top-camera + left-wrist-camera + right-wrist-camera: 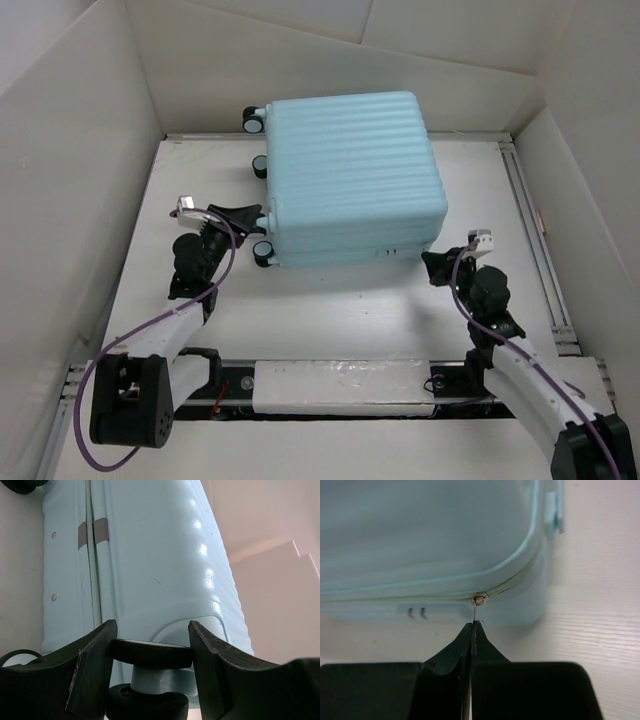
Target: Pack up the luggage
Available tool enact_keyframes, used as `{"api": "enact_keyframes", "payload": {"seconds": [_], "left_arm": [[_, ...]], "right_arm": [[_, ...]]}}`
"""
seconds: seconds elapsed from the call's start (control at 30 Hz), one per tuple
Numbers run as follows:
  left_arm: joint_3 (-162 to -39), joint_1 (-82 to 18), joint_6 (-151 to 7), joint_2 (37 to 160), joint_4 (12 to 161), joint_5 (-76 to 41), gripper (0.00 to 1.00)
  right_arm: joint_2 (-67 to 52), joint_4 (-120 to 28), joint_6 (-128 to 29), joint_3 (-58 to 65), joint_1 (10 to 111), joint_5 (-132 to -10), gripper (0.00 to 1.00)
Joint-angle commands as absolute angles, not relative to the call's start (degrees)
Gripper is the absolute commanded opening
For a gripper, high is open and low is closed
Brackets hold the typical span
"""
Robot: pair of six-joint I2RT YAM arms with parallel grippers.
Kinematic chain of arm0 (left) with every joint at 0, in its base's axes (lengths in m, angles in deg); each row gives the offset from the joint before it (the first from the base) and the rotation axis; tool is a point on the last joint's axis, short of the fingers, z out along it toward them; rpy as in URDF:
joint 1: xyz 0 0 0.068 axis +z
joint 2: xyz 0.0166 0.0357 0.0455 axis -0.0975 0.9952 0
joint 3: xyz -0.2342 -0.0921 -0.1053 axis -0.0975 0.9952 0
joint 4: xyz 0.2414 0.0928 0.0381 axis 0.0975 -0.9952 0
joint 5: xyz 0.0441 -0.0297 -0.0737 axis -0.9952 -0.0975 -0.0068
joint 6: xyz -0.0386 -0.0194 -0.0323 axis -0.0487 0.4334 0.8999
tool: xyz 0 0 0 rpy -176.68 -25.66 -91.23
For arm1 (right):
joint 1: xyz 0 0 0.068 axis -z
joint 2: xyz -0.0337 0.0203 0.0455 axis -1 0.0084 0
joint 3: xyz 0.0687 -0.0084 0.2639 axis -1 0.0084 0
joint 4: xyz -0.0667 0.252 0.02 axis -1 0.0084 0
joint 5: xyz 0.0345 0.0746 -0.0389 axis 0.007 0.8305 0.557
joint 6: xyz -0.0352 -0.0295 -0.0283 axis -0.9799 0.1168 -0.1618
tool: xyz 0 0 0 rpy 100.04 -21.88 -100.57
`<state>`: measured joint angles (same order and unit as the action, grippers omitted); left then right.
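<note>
White table (330,320) boarded round by pale walls (300,50) is where I am working. The luggage (355,175) lies closed, flat on one broad side, at the far middle of it. Its ribbed light-blue shell faces up and its wheels point to my left.

At the near right corner of the case, my right gripper (437,262) is clenched. From its wrist camera, the two black fingertips (469,636) meet with no gap. The thin metal zipper pull (476,611) is nipped between them, running up to the slider (479,599) on the zip line at the rounded corner.

At the near left corner, my left gripper (250,216) stands about half spread around a caster wheel (150,652). From that wrist, one finger (95,665) sits against each side of the black wheel, and I see no gap on either side. Beyond the wheel, the shell rises away with the zip seam (92,555) running along it.

Three more wheels show from above. One (263,252) is just nearer than my left gripper. Two (260,165) (252,120) are farther back along the same side. A purple cable (225,260) loops down my left arm to its base.
</note>
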<state>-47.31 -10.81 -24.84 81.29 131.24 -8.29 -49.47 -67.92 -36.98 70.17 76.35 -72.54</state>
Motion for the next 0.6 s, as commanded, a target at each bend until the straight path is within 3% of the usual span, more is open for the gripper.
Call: {"api": "enact_keyframes", "payload": {"seconds": [0.0,0.13,0.3,0.57], "left_arm": [[-48.3,-12.5,-25.1,82.6,138.3,-7.6,0.0],[-48.3,-16.0,-23.9,84.5,141.4,-8.3,0.0],[-50.1,-26.3,-25.1,85.6,141.4,-13.4,0.0],[-50.6,-35.8,-25.1,88.6,142.7,-15.7,0.0]], "right_arm": [[-56.1,-74.3,-27.2,71.5,70.5,-63.5,0.0],[-56.9,-74.6,-23.8,67.7,66.4,-64.0,0.0],[-44.6,-72.9,-26.7,61.1,56.3,-74.4,0.0],[-22.0,-77.6,-28.6,50.4,30.7,-90.7,0.0]]}}
